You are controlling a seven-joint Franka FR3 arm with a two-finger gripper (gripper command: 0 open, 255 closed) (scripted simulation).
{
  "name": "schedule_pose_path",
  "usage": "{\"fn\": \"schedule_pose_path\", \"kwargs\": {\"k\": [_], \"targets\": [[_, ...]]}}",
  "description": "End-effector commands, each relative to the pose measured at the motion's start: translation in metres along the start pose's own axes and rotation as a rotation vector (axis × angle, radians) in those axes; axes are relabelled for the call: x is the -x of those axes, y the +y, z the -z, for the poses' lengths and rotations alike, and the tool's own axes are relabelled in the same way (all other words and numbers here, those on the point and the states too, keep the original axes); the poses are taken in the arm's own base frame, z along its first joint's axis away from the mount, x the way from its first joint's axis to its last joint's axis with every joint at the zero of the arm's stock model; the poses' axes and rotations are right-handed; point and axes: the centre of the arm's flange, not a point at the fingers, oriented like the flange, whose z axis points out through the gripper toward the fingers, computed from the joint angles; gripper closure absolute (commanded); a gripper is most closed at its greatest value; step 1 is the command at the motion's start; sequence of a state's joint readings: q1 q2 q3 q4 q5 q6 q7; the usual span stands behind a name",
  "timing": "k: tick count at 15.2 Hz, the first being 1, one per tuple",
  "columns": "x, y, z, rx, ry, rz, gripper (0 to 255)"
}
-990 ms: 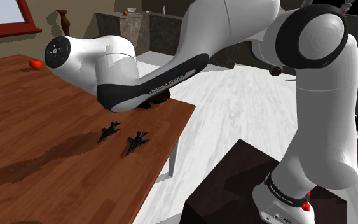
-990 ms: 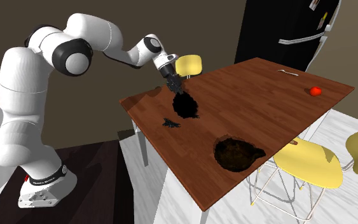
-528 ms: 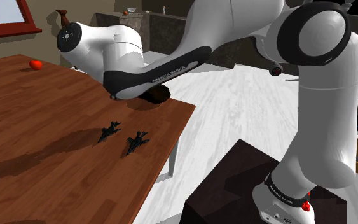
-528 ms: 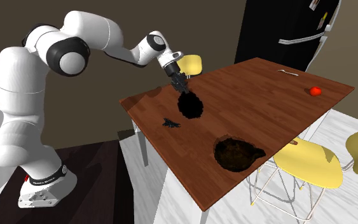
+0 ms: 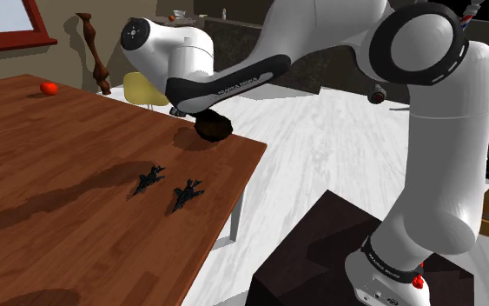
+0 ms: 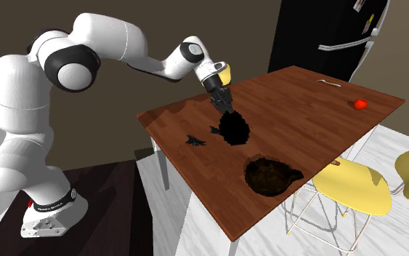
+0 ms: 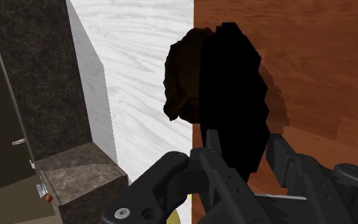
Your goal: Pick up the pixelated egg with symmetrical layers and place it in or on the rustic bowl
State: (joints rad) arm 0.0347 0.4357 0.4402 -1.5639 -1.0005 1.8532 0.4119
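now the gripper [image 6: 226,108] pinches the dark blocky egg [image 6: 235,129] over the wooden table [image 6: 312,116], near the dark bowl [image 6: 269,177].

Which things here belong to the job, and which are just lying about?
Job: claw, dark blocky egg clasped in it, dark bowl.
Lying about: black toy jet, second toy jet, small red round thing, yellow chairs.
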Motion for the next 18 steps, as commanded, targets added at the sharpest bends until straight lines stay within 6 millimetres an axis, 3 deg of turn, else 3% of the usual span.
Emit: {"fn": "schedule_pose_path", "kwargs": {"k": [1,14,18], "targets": [[-0.004,0.021,-0.016,0.000,0.001,0.001,255],[-0.026,0.161,-0.126,0.000,0.001,0.001,255],[-0.023,0.147,-0.141,0.000,0.001,0.001,255]]}}
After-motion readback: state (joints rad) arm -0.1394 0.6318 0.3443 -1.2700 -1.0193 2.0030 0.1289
